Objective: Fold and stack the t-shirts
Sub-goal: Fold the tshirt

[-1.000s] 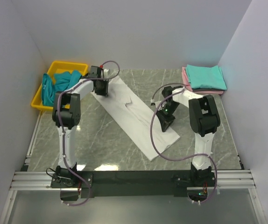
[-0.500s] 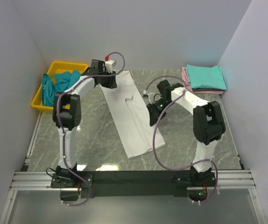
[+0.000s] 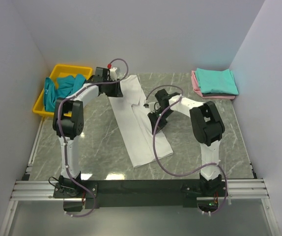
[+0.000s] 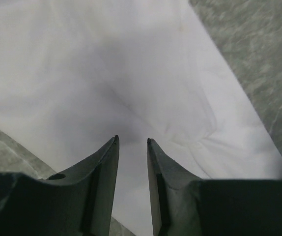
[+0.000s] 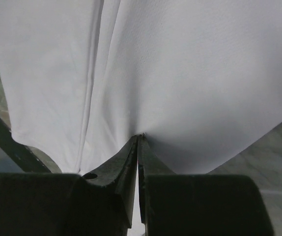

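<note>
A long-folded white t-shirt (image 3: 137,129) lies on the table (image 3: 82,147) just right of the yellow tray (image 3: 72,67), which holds a crumpled teal shirt (image 3: 62,88). The right gripper (image 5: 140,136) pinches the white t-shirt's edge away from the tray. The left gripper (image 4: 132,141), jaws slightly parted, hangs over its tray-side corner. A folded teal-and-pink stack (image 3: 214,82) sits well right of the tray.

Top external: fixed, high behind the rig, tilted down and forward. Far view, whole table (image 3: 97,142) from wall to wall.

Left wrist: looks out past the left gripper (image 4: 132,140) at the bottom of frame, very close above the white t-shirt (image 4: 131,73). Table shows only at the edges.

Right wrist: same mounting, right gripper (image 5: 140,136) bottom centre. Cloth nearly fills the frame.

Shared by all three: the white t-shirt on the table.
</note>
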You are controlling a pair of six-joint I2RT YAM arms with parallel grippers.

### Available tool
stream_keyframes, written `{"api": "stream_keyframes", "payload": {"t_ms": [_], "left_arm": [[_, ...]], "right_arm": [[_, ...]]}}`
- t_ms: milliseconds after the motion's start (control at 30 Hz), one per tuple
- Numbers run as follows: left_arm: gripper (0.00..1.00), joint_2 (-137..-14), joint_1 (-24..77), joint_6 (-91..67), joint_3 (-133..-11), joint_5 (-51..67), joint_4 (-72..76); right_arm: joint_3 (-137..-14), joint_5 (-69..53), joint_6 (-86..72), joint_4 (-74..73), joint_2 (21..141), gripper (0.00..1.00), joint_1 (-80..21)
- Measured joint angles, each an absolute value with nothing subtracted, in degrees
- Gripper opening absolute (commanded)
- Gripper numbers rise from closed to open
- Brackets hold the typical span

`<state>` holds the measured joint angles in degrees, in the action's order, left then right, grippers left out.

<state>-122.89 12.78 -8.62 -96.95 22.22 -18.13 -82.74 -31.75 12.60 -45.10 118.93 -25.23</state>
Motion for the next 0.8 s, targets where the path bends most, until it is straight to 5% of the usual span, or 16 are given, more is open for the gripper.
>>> {"api": "stream_keyframes", "payload": {"t_ms": [267, 433, 800], "left_arm": [[0.34, -127.81, 12.78, -10.37, -96.79, 21.19, -20.29], [0.32, -131.39, 12.91, -10.85, -100.79, 22.24, -20.69], [0.38, -141.12, 13.96, -14.83, -114.87, 24.49, -17.58]], "right_arm": [[-78.59, -40.49, 7.97, -41.45, 118.96, 0.11, -29.82], [-77.71, -43.27, 7.07, -40.6, 118.85, 0.27, -30.89], [-79.37, -35.83, 9.34, -41.17, 114.59, 0.33, -20.51]]}}
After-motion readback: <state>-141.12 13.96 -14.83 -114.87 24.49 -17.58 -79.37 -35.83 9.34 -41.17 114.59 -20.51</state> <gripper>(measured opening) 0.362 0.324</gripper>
